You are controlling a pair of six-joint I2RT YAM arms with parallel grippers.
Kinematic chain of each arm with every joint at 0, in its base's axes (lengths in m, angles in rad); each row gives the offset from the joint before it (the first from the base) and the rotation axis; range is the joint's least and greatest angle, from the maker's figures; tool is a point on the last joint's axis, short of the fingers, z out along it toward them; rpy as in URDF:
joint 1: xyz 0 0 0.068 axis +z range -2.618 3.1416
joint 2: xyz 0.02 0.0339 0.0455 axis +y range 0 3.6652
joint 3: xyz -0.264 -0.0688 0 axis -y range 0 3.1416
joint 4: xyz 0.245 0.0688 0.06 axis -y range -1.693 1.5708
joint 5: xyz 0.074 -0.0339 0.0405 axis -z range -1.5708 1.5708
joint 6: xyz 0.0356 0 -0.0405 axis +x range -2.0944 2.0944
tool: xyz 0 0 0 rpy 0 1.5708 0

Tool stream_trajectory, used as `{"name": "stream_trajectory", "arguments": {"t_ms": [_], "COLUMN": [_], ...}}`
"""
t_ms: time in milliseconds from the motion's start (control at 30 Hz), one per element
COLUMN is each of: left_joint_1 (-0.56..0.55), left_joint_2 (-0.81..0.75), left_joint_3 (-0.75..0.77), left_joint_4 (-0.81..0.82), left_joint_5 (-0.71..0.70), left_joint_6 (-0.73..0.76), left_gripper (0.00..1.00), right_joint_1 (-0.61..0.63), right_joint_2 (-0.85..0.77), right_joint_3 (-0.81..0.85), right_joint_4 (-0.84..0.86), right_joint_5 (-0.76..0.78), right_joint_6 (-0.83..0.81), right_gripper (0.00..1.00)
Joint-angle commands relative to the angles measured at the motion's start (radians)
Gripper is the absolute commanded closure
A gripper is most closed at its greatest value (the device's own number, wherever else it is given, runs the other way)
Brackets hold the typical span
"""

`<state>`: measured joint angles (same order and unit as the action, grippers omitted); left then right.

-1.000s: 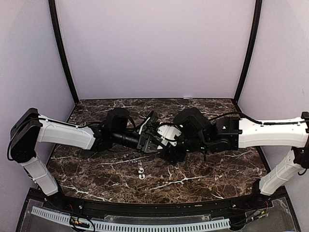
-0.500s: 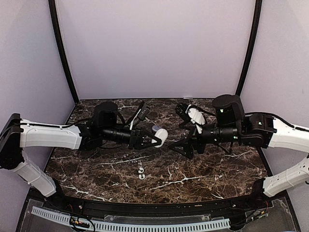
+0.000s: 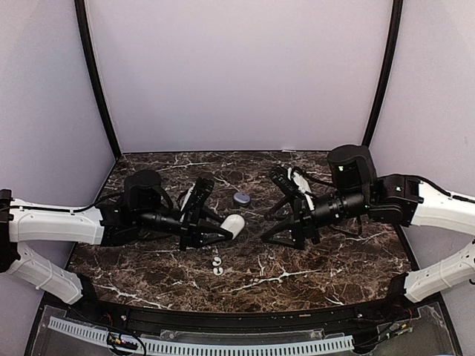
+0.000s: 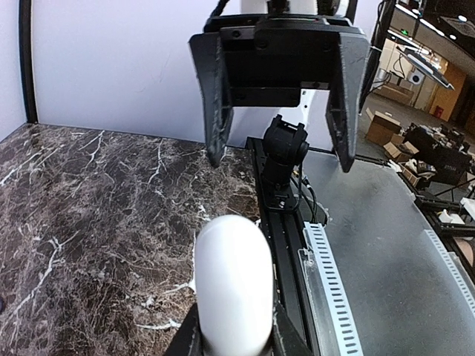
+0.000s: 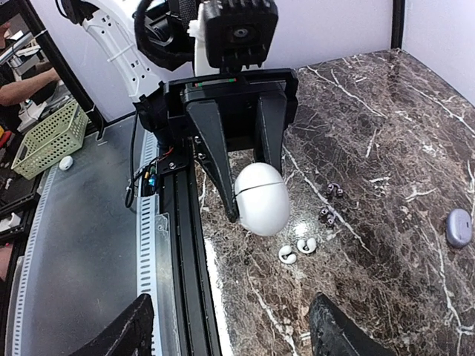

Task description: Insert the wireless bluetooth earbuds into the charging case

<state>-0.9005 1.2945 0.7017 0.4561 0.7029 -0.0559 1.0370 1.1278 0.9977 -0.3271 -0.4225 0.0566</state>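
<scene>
- left arm [image 3: 52, 222]: smooth white shells on the long links, black joint housings between them
- right arm [image 3: 438, 210]: same build, with fat black cylinder motors toward the gripper end
- thin black cables [image 3: 361, 174] arc over the links behind each wrist
- left gripper [image 3: 225, 227]: all black, boxy body
- black square camera block [image 5: 239, 31] above its fingers, round centre, white bracket beside it
- left fingers [image 5: 210, 156]: black, flat, tapering to points, matte
- right gripper [image 3: 269, 225]: black crossbar body
- right fingers [image 4: 214, 104]: black wedges, grainy surface
- right base [image 4: 286, 148], far behind those fingers: rounded black motor with black wiring under it
</scene>
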Motion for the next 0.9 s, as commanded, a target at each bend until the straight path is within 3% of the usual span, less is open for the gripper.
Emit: {"name": "stream_trajectory", "arguments": {"t_ms": [0,500,867], "left_joint_1": [-0.045,-0.103,-0.124], "left_joint_2": [-0.045,0.011,0.029], "left_joint_3": [0.005,0.085,0.101], "left_joint_4": [0.025,-0.039,-0.070], "left_joint_5": [0.009,0.012,-0.002], "left_joint_6": [0.108,0.112,0.123], "left_gripper": [0.97,0.99,0.99], "right_joint_1": [-0.001,0.074,0.085], "right_joint_2": [0.028,0.115,0.128], "right_joint_3": [0.039,0.104,0.123], "right_joint_4": [0.043,0.012,-0.003], "right_joint_5": [-0.066,-0.018,-0.009], "right_joint_6": [-0.003,-0.050,-0.050], "right_gripper": [0.32,0.47,0.65]}}
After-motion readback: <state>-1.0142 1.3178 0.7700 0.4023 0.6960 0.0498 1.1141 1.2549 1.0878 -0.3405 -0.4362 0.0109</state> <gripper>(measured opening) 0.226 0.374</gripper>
